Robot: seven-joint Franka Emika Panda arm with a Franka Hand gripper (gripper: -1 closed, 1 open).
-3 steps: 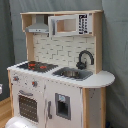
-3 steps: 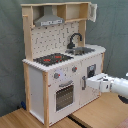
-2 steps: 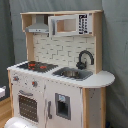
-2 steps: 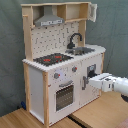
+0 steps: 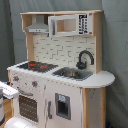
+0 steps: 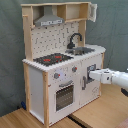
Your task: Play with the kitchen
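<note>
Second exterior view: the kitchen [image 6: 62,65] stands on a wooden floor [image 6: 105,110]. Gripper [image 6: 90,76] hovers in front of its lower front panel, apparently not touching; finger opening cannot be determined.

I can read no words, brands or numbers anywhere on the kitchen [image 5: 60,70] in both exterior views. The dark marks on its upper right microwave panel [image 5: 83,23] stay illegible to me.
</note>
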